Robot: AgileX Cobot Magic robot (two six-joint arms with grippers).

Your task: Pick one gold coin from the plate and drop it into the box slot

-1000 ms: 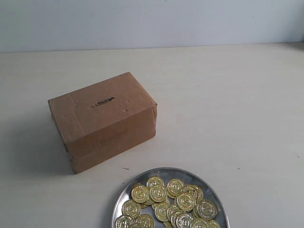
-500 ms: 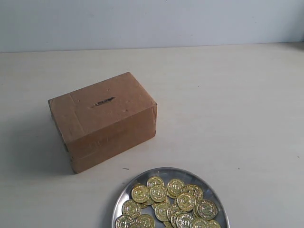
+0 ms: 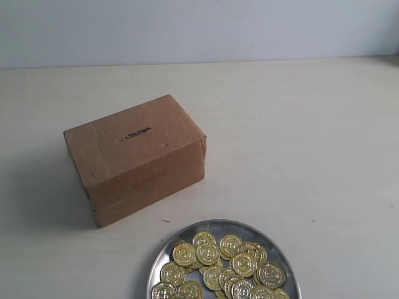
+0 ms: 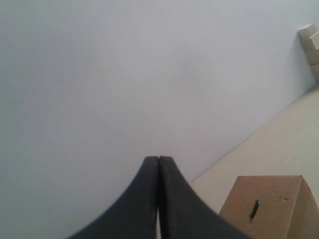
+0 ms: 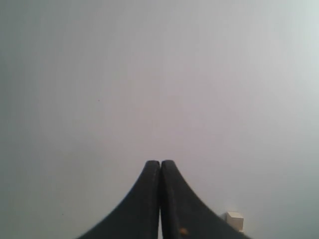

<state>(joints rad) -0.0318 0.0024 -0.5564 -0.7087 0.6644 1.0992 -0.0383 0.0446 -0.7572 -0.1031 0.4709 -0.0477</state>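
Note:
A brown cardboard box (image 3: pixel 135 157) stands left of centre on the pale table, with a short dark slot (image 3: pixel 136 133) in its top. At the near edge sits a silver plate (image 3: pixel 164 253) holding several gold coins (image 3: pixel 207 253). Neither arm shows in the exterior view. In the left wrist view my left gripper (image 4: pixel 158 160) is shut and empty, held high and facing the wall, with the box (image 4: pixel 279 199) and its slot (image 4: pixel 254 209) off to one side. My right gripper (image 5: pixel 160 163) is also shut and empty, facing the bare wall.
A grey wall runs behind the table. Pale blocks (image 4: pixel 310 44) sit at the far corner in the left wrist view, and one small pale block (image 5: pixel 234 219) shows in the right wrist view. The table (image 3: pixel 312 137) stretches wide to the box's right.

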